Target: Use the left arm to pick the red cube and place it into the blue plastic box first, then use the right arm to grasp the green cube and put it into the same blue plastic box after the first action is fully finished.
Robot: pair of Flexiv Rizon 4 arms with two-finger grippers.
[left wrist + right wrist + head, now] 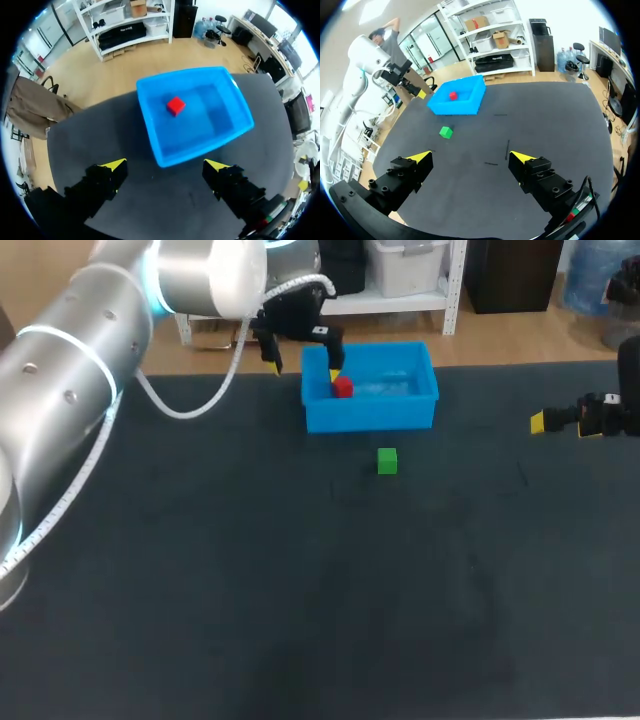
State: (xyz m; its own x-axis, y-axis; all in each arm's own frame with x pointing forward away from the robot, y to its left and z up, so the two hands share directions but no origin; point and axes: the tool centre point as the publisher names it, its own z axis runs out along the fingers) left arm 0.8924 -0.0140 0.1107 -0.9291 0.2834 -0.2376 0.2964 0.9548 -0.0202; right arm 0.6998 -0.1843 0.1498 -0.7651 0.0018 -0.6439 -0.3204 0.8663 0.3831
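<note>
The red cube [343, 388] lies inside the blue plastic box [421, 405] near its left wall, seen too as the red cube [175, 106] in the blue box [235, 107] ahead of my left gripper [166, 166]. That left gripper [304, 365] hovers open above the box's left end, holding nothing. The green cube [387, 461] rests on the dark table just in front of the box. My right gripper [560, 422] is open at the table's right side. From its wrist the green cube [446, 132] and the box [470, 103] with the red cube [453, 95] lie far ahead of the right gripper [470, 159].
The black table mat [300, 590] stretches wide in front of the box and the green cube. My left arm [90, 370] crosses the table's far left corner.
</note>
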